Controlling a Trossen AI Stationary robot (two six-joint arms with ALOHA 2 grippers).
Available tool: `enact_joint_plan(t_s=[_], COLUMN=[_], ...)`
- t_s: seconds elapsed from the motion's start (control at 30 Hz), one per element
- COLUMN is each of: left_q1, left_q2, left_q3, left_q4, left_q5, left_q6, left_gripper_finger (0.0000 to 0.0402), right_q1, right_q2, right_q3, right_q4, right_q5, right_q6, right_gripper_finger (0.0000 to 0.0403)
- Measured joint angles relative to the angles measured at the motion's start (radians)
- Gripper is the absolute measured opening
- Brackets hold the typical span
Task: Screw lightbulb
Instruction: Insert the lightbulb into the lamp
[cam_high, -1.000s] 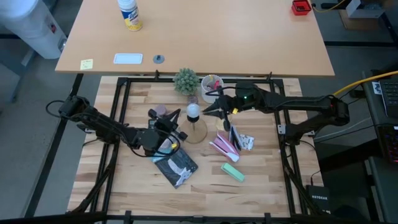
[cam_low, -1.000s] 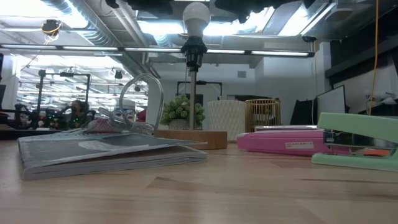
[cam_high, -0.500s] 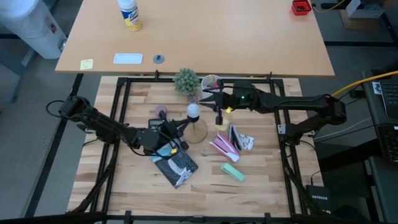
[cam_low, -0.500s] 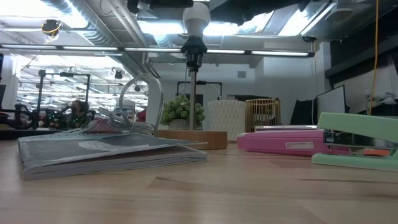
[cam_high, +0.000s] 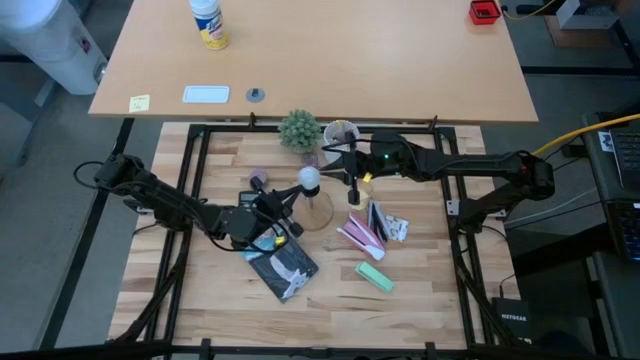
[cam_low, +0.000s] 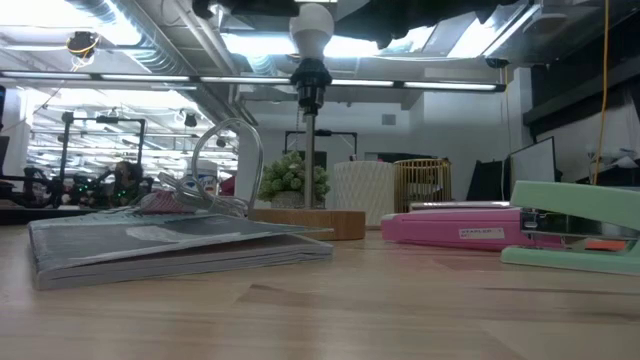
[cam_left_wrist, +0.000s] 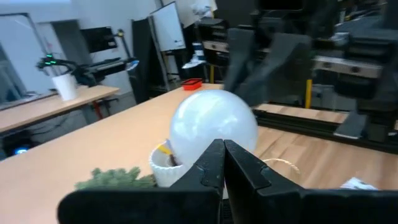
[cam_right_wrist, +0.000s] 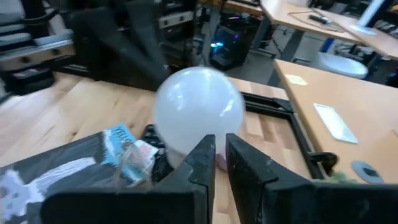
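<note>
The lightbulb (cam_high: 310, 178), whitish and round, stands upright with its base in the black socket (cam_low: 311, 78) on top of the thin metal pole of the stand with a flat round wooden base. My left gripper (cam_high: 294, 193) is shut, its tips at the bulb's near-left side; its wrist view shows them before the bulb's lower half (cam_left_wrist: 214, 127). My right gripper (cam_high: 328, 161) is shut too, at the bulb's far-right side, with the bulb (cam_right_wrist: 198, 109) just beyond its tips. In the low view both grippers are dark shapes along the top edge, beside the bulb (cam_low: 313, 25). My left gripper points level at the lightbulb from the near left with shut fingers (cam_left_wrist: 211, 163); whether they touch the glass I cannot tell. My right gripper points slightly downward at it from the far right with shut fingers (cam_right_wrist: 202, 155); whether they touch I cannot tell.
A small green plant (cam_high: 299, 130) and a white pen cup (cam_high: 340, 132) stand behind the stand. A dark magazine (cam_high: 283, 268) lies near left, a pink stapler (cam_high: 358, 234) and a green stapler (cam_high: 375, 277) near right. Black frame rails (cam_high: 200, 150) border the table.
My right gripper's tips have swung a little toward the far edge, from beside the bulb's right to its far-right side. My left gripper has turned at the wrist beside the bulb. The bulb has stayed upright in the socket.
</note>
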Motion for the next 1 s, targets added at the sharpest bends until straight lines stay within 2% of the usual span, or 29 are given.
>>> enact_joint_plan(t_s=[0.1,0.43,0.73,1.0], left_q1=[-0.008,0.020,0.037,-0.017], left_q2=[0.000,-0.002,-0.002,-0.001], left_q3=[0.000,0.000,0.000,0.000], left_q4=[0.000,0.000,0.002,0.045], left_q5=[-0.038,-0.059,-0.038,-0.144], left_q6=[0.008,0.002,0.000,0.064], left_gripper_finger=[0.0001,0.0001,0.0001,0.0001], right_q1=[0.001,0.003,0.046,0.046], right_q2=[0.000,0.000,0.002,-0.046], right_q3=[0.000,0.000,0.000,0.000], right_q4=[-0.005,-0.011,-0.005,-0.028], right_q5=[-0.038,-0.137,-0.147,-0.130], right_q6=[0.001,0.027,0.026,0.025], right_gripper_finger=[0.0044,0.0044,0.0044,0.0044])
